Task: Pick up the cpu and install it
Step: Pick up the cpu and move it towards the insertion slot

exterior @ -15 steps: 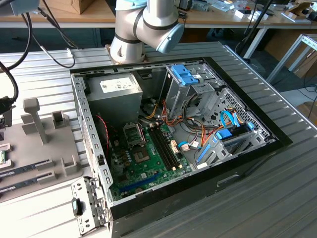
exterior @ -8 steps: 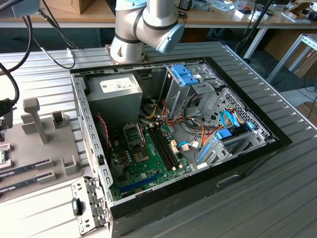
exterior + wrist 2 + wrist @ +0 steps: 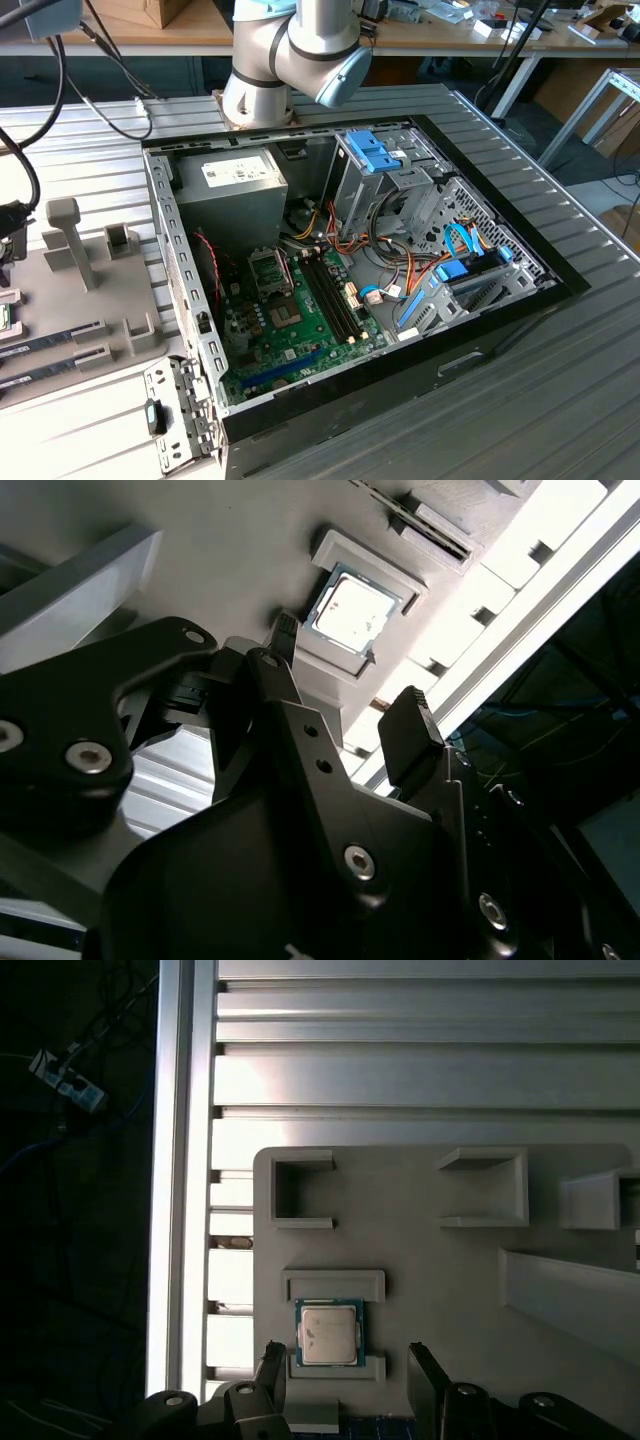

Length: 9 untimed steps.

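I have the end effector point(image 3: 348, 1375) over the grey holder plate point(image 3: 450, 1280) that lies on the ribbed metal table point(image 3: 400, 1060). Its two dark fingers point(image 3: 272, 1370) stand wide apart with nothing between them; it is open and empty.

The cpu point(image 3: 328, 1332) lies flat in its small recess on the holder plate, dull silver top up, with a thin green edge showing around it. A raised grey ledge point(image 3: 333, 1283) sits just beside one side of it, and a second ledge borders the opposite side. In the first wrist view the chip falls between the two fingertips, nearer to one finger than the other. I cannot tell from that view how high the fingertips are above it.

In the second wrist view the end effector point(image 3: 348, 670) shows from the side, and the cpu point(image 3: 350, 615) appears beyond the fingertips, apart from them, so I see no contact. It catches bright light on its top.

In the exterior view the arm point(image 3: 300, 50) rises behind the open computer case point(image 3: 500, 300), which lies on its side on the table point(image 3: 560, 400). The green board point(image 3: 290, 330) inside is uncovered. The holder plate point(image 3: 60, 330) is just beside the case, on the exterior view's left.
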{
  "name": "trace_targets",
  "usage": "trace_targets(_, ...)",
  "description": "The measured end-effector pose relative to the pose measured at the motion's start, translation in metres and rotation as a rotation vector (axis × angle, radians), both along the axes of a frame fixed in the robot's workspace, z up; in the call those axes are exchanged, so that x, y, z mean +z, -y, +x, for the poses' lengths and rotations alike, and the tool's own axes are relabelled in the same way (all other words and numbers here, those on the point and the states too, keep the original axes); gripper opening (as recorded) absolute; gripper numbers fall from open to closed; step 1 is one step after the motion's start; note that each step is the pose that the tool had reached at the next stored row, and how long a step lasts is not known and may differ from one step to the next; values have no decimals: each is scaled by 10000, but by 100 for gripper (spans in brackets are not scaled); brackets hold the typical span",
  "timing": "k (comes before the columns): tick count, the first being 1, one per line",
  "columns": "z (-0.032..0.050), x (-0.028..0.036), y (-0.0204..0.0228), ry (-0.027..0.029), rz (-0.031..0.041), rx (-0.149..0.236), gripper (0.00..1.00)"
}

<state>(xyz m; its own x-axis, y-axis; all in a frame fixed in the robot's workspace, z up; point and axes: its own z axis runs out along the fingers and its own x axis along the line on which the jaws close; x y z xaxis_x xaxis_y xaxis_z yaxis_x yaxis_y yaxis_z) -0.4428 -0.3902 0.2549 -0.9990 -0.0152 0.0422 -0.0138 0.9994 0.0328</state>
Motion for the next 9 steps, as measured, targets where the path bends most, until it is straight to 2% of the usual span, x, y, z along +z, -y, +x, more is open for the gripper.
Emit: trace_targets(9, 0, -41, 0, -1, 0, 0, 60)
